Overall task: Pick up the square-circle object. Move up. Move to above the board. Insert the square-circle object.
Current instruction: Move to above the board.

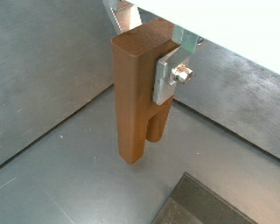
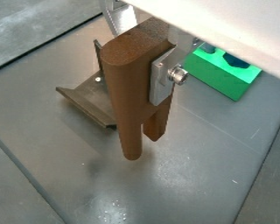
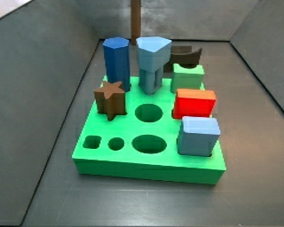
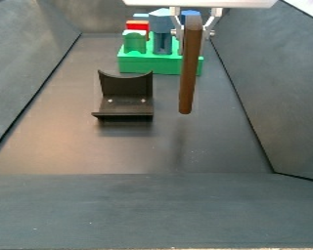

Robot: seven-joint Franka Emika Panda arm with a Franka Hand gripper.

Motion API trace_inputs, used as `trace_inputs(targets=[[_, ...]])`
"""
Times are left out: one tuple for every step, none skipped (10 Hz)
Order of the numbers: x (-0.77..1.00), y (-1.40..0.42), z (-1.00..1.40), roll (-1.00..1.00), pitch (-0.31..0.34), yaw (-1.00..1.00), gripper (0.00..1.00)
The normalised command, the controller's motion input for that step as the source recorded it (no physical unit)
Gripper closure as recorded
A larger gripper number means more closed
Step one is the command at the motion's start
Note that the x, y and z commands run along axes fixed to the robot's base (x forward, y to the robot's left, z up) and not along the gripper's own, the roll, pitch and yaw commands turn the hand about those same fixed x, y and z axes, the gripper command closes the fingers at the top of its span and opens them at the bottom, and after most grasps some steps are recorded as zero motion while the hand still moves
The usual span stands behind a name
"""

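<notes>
The square-circle object (image 4: 190, 68) is a tall dark-brown block whose lower half splits into two legs. It hangs upright in my gripper (image 4: 194, 23), clear of the floor, and shows in both wrist views (image 1: 133, 105) (image 2: 130, 101). My gripper (image 1: 145, 63) (image 2: 140, 70) is shut on its upper end, and a silver finger (image 1: 166, 77) (image 2: 163, 77) presses its side. The green board (image 4: 144, 64) lies beyond it at the far end, also in a side view (image 3: 127, 158) and a wrist view (image 2: 222, 73). In the other side view only a thin brown strip of the object (image 3: 136, 16) shows behind the board.
The fixture (image 4: 122, 96) (image 2: 90, 101) stands on the floor beside the hanging object. The board carries blue pegs (image 3: 116, 58), a brown star peg (image 3: 110, 97), a red cube (image 3: 193, 104) and a blue cube (image 3: 199, 135). Grey walls enclose the floor.
</notes>
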Motion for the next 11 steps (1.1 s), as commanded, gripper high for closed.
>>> trace_inputs(targets=[[0.00, -0.13, 1.00, 0.18, -0.389, -0.06, 1.00], [-0.02, -0.12, 1.00, 0.18, -0.303, -0.04, 1.00], [-0.03, -0.12, 1.00, 0.17, -0.194, -0.02, 1.00], [-0.03, -0.11, 1.00, 0.16, -0.106, 0.00, 1.00], [-0.03, -0.11, 1.00, 0.15, -0.027, 0.01, 1.00], [-0.02, -0.10, 1.00, 0.13, 0.028, 0.02, 1.00], [-0.01, -0.09, 1.00, 0.12, 0.067, 0.03, 1.00], [0.00, -0.08, 1.00, 0.12, 0.090, 0.03, 1.00], [0.00, -0.06, 0.85, 0.11, 0.099, 0.03, 1.00], [0.01, -0.04, 0.70, 0.10, 0.100, 0.04, 1.00], [0.01, -0.03, 0.53, 0.10, 0.097, 0.04, 1.00]])
